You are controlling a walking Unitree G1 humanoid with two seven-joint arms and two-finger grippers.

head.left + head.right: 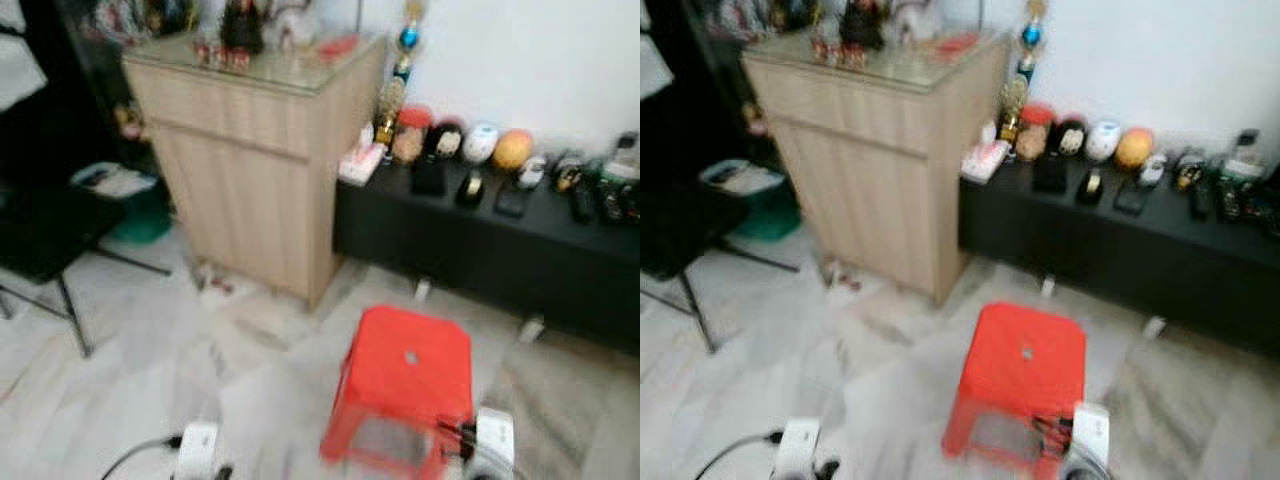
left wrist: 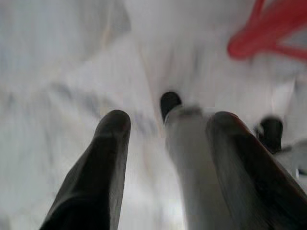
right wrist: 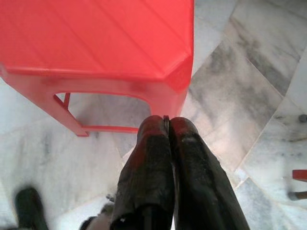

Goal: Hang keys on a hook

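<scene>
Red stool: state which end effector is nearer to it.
Right. The right end effector, fingers pressed shut, hangs just beside the red stool, at its near right corner. The left end effector, fingers apart, hangs over bare marble floor, well off to the stool's left.

Left claw [image 2: 165, 127] agape above marble floor [image 2: 57, 72]

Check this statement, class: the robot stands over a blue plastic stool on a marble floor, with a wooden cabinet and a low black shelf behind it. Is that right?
Not quite: the stool is red, not blue, as the left eye view shows. The rest holds: it stands on the marble floor, with the wooden cabinet and the low black shelf behind it.
</scene>
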